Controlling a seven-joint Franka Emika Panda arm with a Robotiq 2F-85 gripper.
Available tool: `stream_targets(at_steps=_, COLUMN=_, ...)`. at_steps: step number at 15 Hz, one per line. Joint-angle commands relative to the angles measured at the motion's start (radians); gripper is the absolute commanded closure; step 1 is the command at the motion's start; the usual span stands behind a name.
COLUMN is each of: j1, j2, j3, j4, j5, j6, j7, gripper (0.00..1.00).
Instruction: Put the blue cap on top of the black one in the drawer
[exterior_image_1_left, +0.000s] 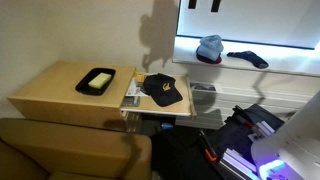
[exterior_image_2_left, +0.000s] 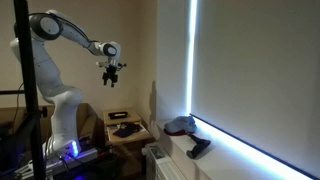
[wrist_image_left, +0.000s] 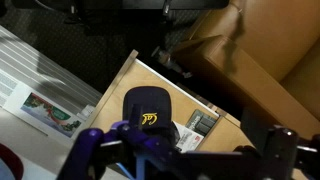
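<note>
The blue cap (exterior_image_1_left: 210, 47) lies on the lit window sill, and it shows in both exterior views (exterior_image_2_left: 180, 125). The black one (exterior_image_1_left: 161, 90), with its yellow emblem, lies in the open pale-wood drawer (exterior_image_1_left: 152, 114). The wrist view looks straight down on it (wrist_image_left: 147, 112) and on the drawer's bare wood (wrist_image_left: 120, 85). My gripper (exterior_image_2_left: 112, 74) hangs high in the air, well above the drawer and away from the sill. Its fingers are spread wide and hold nothing (wrist_image_left: 190, 160).
A dark sock (exterior_image_1_left: 247, 58) lies on the sill beside the blue cap. A black tray with pale contents (exterior_image_1_left: 98, 81) stands on the cabinet top. Booklets (wrist_image_left: 195, 128) lie in the drawer beside the black cap. A brown sofa (exterior_image_1_left: 70, 150) stands in front.
</note>
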Motion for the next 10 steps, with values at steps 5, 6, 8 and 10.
stream_targets(at_steps=5, j1=-0.137, j2=0.066, j3=-0.048, j4=-0.057, j5=-0.17, j6=0.176, j7=0.087, gripper=0.0)
stream_targets(at_steps=6, j1=-0.17, j2=0.073, j3=-0.072, j4=-0.071, j5=-0.203, j6=0.226, j7=0.097, gripper=0.0)
stream_targets(at_steps=8, j1=-0.24, j2=0.115, j3=-0.134, j4=-0.078, j5=-0.257, j6=0.327, j7=0.104, gripper=0.0)
stream_targets(at_steps=10, j1=-0.306, j2=0.175, j3=-0.203, j4=-0.067, j5=-0.284, j6=0.433, j7=0.105, gripper=0.0)
